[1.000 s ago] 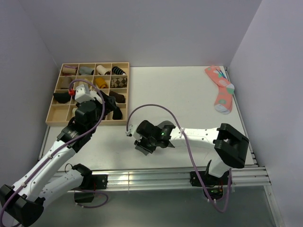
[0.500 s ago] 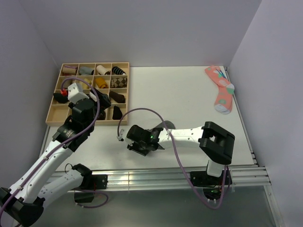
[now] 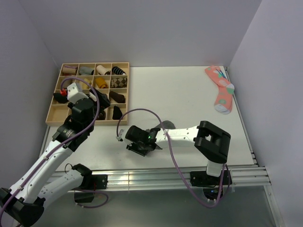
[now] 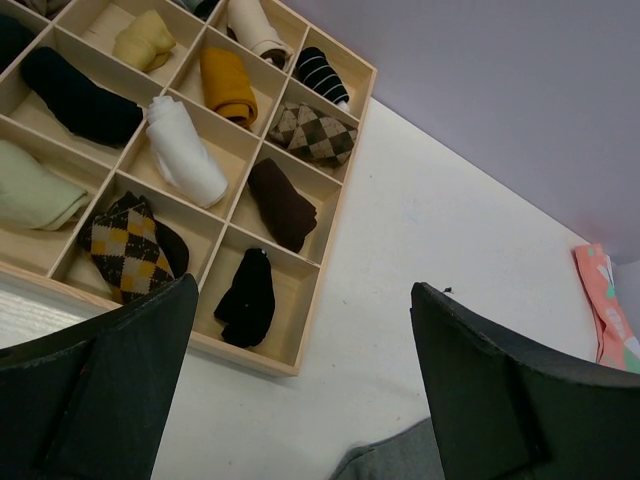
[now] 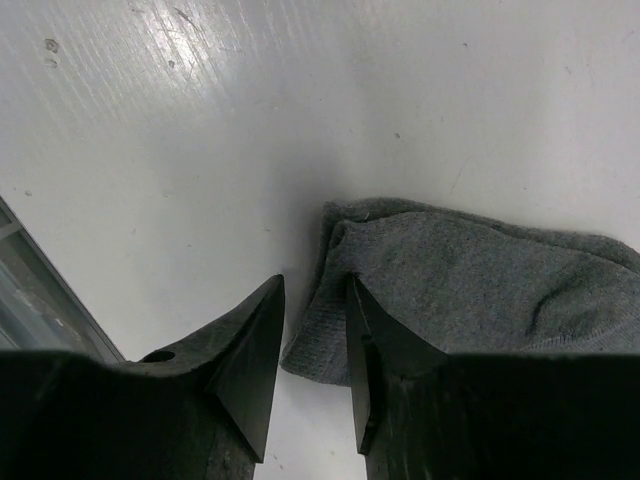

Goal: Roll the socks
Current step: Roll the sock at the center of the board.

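Note:
A charcoal-grey sock [image 5: 470, 280] lies flat on the white table. Only a small bit of it shows in the top view [image 3: 166, 125], behind the right arm, and its tip shows at the bottom of the left wrist view [image 4: 400, 460]. My right gripper [image 5: 315, 285] is low at the sock's left end [image 3: 137, 144]. Its jaws stand a narrow gap apart, with the sock's ribbed corner between them. A strip of table shows between the left finger [image 5: 255, 350] and the sock. My left gripper [image 4: 303, 285] is wide open and empty, above the table by the tray [image 3: 78, 101].
A wooden compartment tray [image 3: 85, 123] holding several sock rolls stands at the far left; its right wall shows in the left wrist view [image 4: 337, 230]. A salmon-pink dotted sock [image 3: 221, 92] lies at the far right by the wall. The table's near edge and rails run below the right gripper.
My right arm has stretched further left and its gripper has slid left along the table to the sock's end. My left gripper has moved only slightly left.

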Controlling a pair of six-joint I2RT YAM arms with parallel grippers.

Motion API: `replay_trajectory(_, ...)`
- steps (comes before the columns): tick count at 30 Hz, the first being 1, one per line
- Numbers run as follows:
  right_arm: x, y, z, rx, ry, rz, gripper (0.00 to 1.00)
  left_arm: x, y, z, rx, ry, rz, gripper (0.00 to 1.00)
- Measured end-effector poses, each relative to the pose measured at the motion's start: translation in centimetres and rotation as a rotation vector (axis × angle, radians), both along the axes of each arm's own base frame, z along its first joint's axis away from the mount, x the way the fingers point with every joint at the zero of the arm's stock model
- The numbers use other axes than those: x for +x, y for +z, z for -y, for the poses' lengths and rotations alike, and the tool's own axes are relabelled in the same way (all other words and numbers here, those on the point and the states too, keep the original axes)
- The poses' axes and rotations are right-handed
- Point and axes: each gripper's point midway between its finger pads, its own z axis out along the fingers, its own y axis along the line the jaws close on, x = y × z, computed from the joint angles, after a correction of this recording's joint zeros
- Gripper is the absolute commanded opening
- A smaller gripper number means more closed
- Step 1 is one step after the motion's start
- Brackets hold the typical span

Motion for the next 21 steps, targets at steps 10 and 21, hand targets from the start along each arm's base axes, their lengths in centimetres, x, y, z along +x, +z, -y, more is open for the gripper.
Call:
replay_trajectory(10,0.2,-0.4,-0.1,-0.007,-0.004,0.004,0.37,0.1,0.1,-0.4,0.006,0.009,0.002,0.93)
replay_trajectory(21,1.4,-0.6,0.1,0.006,-0.02,-0.02,0.18,0.2,-0.8,-0.4,0.012,0.007,-0.007,0.93)
